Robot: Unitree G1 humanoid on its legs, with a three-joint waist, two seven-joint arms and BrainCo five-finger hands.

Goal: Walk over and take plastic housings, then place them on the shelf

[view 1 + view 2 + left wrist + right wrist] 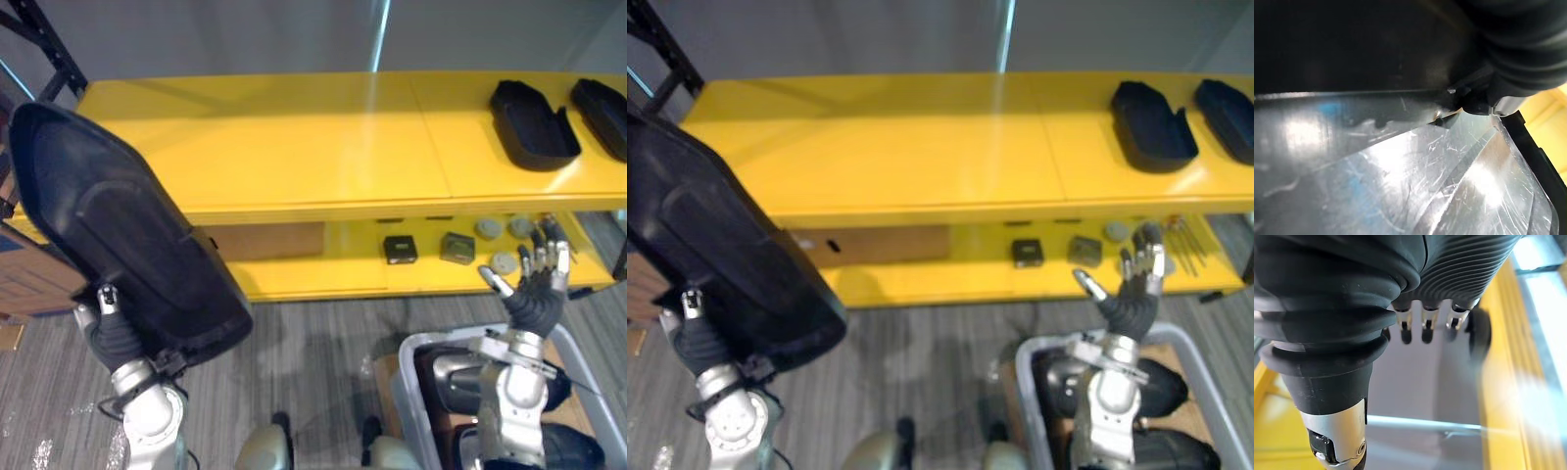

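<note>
The left hand [110, 328] holds a big black housing [118, 225] up at the left, thumb pressed on its near face, the other fingers hidden behind it. The right hand [536, 286] is raised with fingers spread and holds nothing, above a grey bin [409, 392] of more black housings. Two other housings [534, 122] lie on the top board of the yellow shelf [294, 147], at its right end.
</note>
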